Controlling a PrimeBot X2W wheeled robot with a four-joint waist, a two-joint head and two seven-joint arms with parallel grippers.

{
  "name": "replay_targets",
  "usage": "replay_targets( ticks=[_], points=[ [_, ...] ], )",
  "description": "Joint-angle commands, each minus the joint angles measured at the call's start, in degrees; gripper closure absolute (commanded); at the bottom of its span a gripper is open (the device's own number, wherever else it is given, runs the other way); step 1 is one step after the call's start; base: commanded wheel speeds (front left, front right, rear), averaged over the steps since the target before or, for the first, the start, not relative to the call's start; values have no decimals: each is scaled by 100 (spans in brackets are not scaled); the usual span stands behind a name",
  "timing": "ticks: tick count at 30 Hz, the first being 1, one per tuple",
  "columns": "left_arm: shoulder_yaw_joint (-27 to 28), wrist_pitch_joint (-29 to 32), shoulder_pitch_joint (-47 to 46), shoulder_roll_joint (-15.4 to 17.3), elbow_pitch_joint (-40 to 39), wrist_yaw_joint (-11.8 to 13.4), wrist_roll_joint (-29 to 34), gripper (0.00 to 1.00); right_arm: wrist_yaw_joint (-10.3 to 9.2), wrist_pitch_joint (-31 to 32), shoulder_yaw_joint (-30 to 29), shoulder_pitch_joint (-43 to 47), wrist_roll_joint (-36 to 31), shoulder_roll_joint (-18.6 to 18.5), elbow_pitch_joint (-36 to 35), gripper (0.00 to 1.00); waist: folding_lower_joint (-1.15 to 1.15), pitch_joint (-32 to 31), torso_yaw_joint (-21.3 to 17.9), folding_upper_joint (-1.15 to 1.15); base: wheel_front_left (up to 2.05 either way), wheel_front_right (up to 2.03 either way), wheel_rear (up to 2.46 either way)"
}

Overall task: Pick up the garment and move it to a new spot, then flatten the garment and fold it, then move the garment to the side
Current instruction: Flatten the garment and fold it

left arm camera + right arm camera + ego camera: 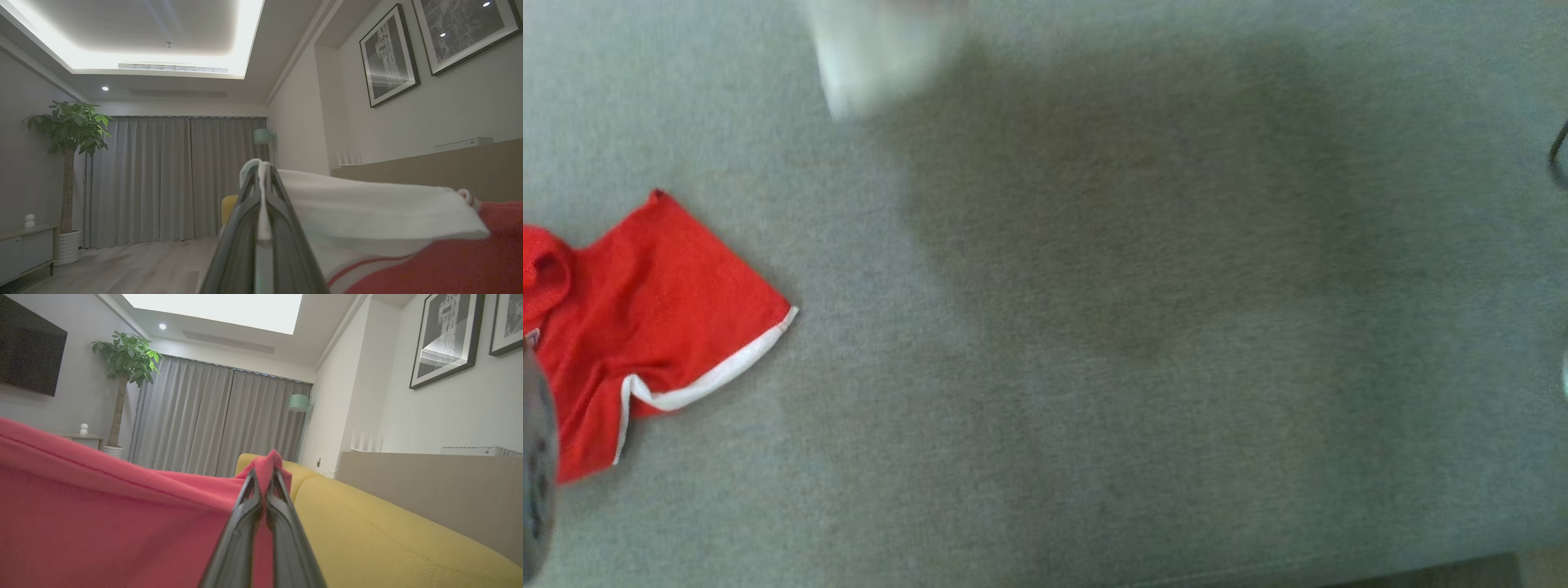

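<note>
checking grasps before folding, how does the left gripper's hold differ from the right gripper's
The left gripper pinches white cloth of the garment; the right gripper pinches red cloth. The left gripper's cloth spreads to its view's right, the right gripper's to its view's left. Both are shut on it.

Both jaws are slim, dark, glossy and tapered; the blurred pale shape [882,49] is white cloth of the held garment.
</note>
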Motion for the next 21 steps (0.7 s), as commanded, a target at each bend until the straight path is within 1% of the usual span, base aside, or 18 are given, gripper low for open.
replay_targets(
  ticks=[1, 3, 6, 9, 12, 13, 14, 18, 21],
  points=[
    [60, -82, -304, 302, -14, -24, 27, 100, 43, -124, -70, -255, -67, 103, 5, 100, -3, 252, 123, 0, 0, 0, 0],
    [-99, -312, -607, 307, 398, -28, 27, 100, 43, -324, -269, -587, -183, 173, 518, 100, -3, 295, 171, 0, 0, 0, 0],
    [-301, -577, -705, 247, 886, -30, -91, 100, 43, -474, -544, -756, -152, 410, 1231, 100, -3, 294, 217, 0, 0, 0, 0],
    [-570, -711, -483, 168, 1189, -31, -243, 100, 43, -582, -487, -675, -349, 448, 1708, 100, -3, 303, 266, 0, 0, 0, 0],
    [-768, -768, -96, 66, 1374, -32, -439, 100, 43, -622, -301, -366, -559, 390, 2123, 100, -3, 292, 334, 0, 0, 0, 0],
    [-919, -782, 279, 12, 1438, -32, -532, 100, 43, -631, -114, -59, -616, 340, 2448, 100, -3, 244, 383, 0, 0, 0, 0],
    [-988, -784, 488, -6, 1424, -32, -568, 100, 43, -633, 30, 102, -655, 300, 2627, 100, -3, 215, 406, 0, 0, 0, 0],
    [-1400, -787, 1439, -28, 1328, -32, -653, 100, 43, -634, 354, 667, -404, 166, 3279, 100, -3, 40, 501, 0, 0, 0, 0],
    [-1695, -788, 2047, -50, 1314, -32, -829, 100, 43, -511, 671, 1067, -121, 68, 3592, 100, -3, -148, 576, 0, 0, 0, 0]
  ],
)
